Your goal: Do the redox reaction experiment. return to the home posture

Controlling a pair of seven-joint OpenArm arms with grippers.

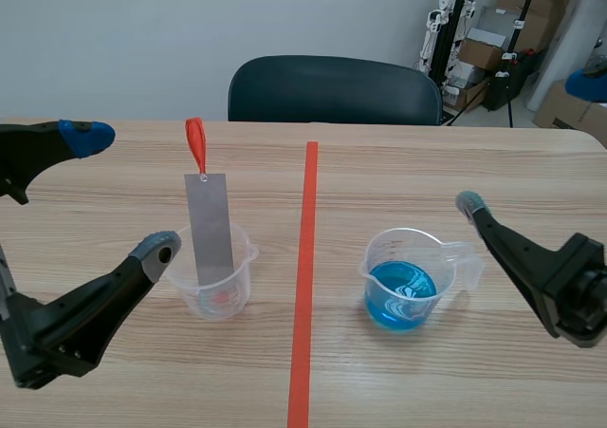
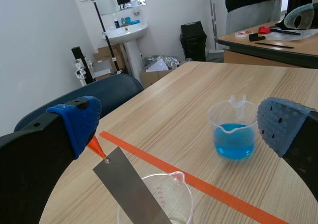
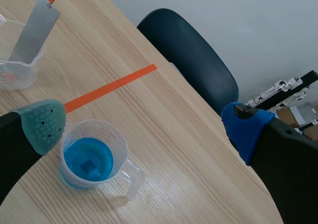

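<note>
A clear beaker (image 1: 216,281) left of the tape line holds a grey metal strip (image 1: 210,229) that stands leaning, with a red tag (image 1: 196,145) at its top. Right of the line stands a beaker of blue liquid (image 1: 403,290). My left gripper (image 1: 121,193) is open just left of the strip beaker, nothing in it. My right gripper (image 1: 531,143) is open to the right of the blue beaker. In the left wrist view the strip (image 2: 131,189) and blue beaker (image 2: 234,134) lie ahead of the open gripper (image 2: 181,122). The right wrist view shows the blue beaker (image 3: 92,157) under the open gripper (image 3: 146,127).
An orange tape line (image 1: 303,286) runs down the table's middle. A dark chair (image 1: 332,91) stands behind the far edge. Boxes and stands (image 1: 493,48) crowd the back right. A second table (image 2: 268,40) with a person behind it is seen beyond.
</note>
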